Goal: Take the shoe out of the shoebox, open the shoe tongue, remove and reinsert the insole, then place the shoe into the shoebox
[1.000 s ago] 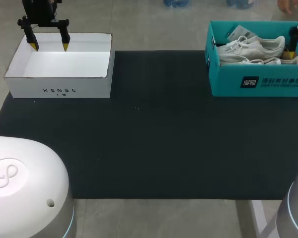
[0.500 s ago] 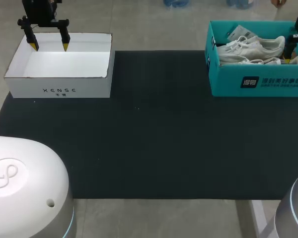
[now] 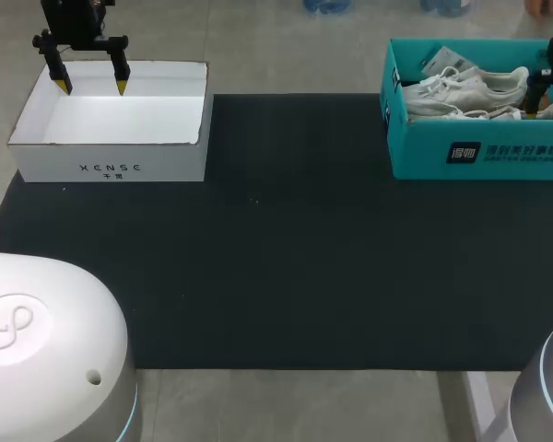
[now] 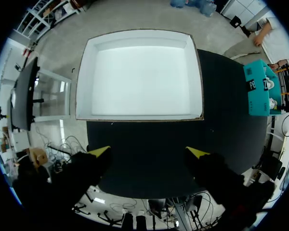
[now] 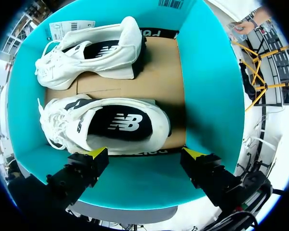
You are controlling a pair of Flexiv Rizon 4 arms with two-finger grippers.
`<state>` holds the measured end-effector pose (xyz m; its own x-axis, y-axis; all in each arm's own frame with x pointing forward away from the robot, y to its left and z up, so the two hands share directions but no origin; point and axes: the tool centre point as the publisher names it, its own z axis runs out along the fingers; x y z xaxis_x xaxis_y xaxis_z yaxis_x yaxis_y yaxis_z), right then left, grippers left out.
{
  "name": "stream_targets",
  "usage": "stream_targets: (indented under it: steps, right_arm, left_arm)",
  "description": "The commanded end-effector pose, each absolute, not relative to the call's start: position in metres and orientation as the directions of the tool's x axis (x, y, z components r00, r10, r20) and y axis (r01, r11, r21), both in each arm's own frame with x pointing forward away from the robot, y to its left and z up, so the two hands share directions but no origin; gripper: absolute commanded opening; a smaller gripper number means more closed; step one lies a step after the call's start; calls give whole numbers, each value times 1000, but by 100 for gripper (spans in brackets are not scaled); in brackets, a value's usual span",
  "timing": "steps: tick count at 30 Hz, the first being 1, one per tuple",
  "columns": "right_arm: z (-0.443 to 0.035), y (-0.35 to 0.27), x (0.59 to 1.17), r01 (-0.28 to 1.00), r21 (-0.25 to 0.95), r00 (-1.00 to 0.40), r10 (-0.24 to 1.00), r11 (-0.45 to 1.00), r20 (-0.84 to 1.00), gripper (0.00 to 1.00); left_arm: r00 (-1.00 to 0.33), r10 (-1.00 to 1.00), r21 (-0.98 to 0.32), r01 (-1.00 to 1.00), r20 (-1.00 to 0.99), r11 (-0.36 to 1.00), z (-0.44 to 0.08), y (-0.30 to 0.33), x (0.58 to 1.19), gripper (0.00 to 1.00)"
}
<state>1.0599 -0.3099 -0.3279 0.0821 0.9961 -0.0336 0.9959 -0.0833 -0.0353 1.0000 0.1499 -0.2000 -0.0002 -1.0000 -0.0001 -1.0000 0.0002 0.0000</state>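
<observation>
Evidently, I held the right gripper [image 5: 145,152] open over the teal shoebox [image 5: 207,86] to take the nearer shoe [image 5: 111,126], the left gripper [image 4: 149,152] open above the white box [image 4: 139,38].

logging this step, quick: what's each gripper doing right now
Left gripper: open, holding nothing.
Right gripper: open, holding nothing, above the teal shoebox.

**Desk:** How many things on the bench [image 3: 286,276]?

**Me:** I count two boxes: one white box [image 3: 111,168] at ten o'clock, one teal shoebox [image 3: 424,158] at two. Two shoes [image 5: 120,43] [image 5: 120,122].
</observation>
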Motion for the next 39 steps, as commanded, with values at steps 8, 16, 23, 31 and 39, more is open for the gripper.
stream_targets:
  steps: [8,16,23,31,39]
  right_arm:
    - [-334,-316,1076,996,-36,75,997,-76,-29,37]
    - [-337,-319,1079,996,-20,89,995,-90,-37,0]
    - [-336,-323,1080,995,-10,99,994,-100,-54,0]
    - [-324,-324,1073,993,14,116,992,-116,-58,0]
    - [-294,-324,1072,987,51,153,986,-149,-67,0]
  left_arm:
    - [0,-1000,0,-1000,0,0,-200,150,1000,100]
    - [0,-1000,0,-1000,0,0,-200,150,1000,100]
    - [0,-1000,0,-1000,0,0,-200,150,1000,100]
    - [0,-1000,0,-1000,0,0,-200,150,1000,100]
    - [0,-1000,0,-1000,0,0,-200,150,1000,100]
